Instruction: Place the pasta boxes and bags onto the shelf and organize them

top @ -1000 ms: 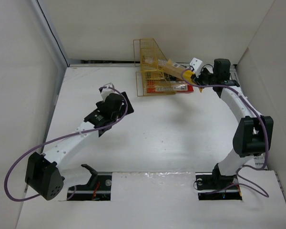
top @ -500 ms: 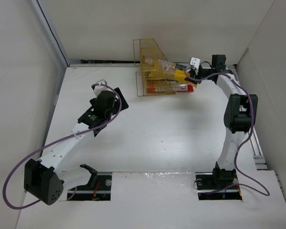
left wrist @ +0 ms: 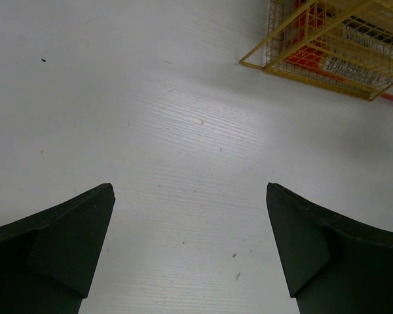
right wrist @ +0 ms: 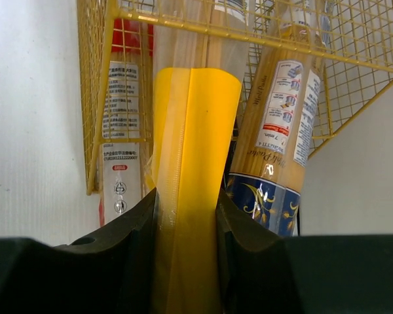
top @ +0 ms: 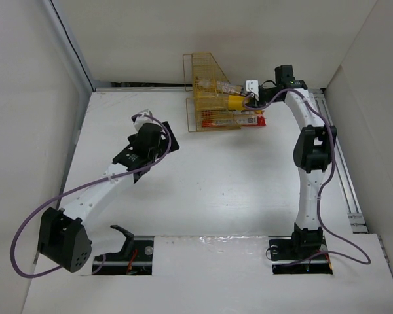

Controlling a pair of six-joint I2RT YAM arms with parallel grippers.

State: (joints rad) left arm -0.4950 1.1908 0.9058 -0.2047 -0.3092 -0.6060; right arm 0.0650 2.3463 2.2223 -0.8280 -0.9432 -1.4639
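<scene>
Shelf [top: 206, 82] wires crowd the plain yellow bag [right wrist: 190, 144] clenched in the right gripper [right wrist: 187, 196]; yellow-orange pack [right wrist: 275, 131] just beside it, red-and-white box [right wrist: 121, 163] lower. Left gripper [left wrist: 188, 190] released, apart.

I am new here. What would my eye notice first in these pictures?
The yellow-gold wire shelf stands at the table's far edge, pasta packs inside. The right gripper is shut on a plain yellow bag, its far end inside the shelf. The left gripper hangs open over the table.

Likely a robotics lab, white-boarded test enclosure [top: 26, 98]
</scene>
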